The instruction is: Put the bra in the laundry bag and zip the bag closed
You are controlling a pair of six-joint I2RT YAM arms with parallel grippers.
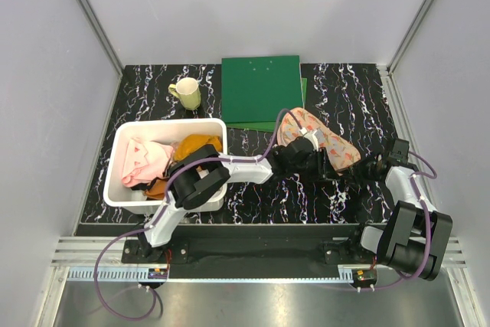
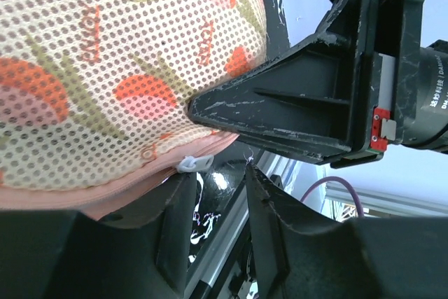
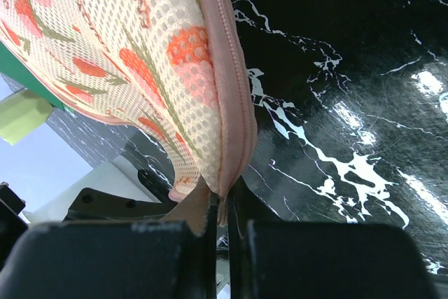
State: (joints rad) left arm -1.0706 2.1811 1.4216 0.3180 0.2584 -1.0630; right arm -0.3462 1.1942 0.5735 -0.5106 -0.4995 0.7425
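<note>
By my reading, you are in the zipping step. Your left fingers (image 2: 173, 232) sit at the 5 o'clock edge of the laundry bag (image 1: 331, 142). They are spread a little, with nothing between them. The small white zipper pull (image 2: 194, 164) lies just at the tip of one finger, not yet gripped.

The bag sits right of centre on the tabletop (image 1: 306, 198), at 3 o'clock from the white bin (image 1: 164, 122). It is a domed pouch of cream-pink mesh with red-and-green motifs. Its pink zipper edge (image 3: 227, 89) looks closed along the stretch the right wrist view shows. You cannot see the bra anywhere (the bag's full, rounded shape suggests it is inside, but that is a guess).

Your right fingers (image 3: 294, 257), at the bag's 4 o'clock edge, are pressed together on a tab of pink fabric at the seam.

Next, you likely need to pinch the pull with the left fingers and draw it along the seam, with the right side holding the edge taut.
</note>
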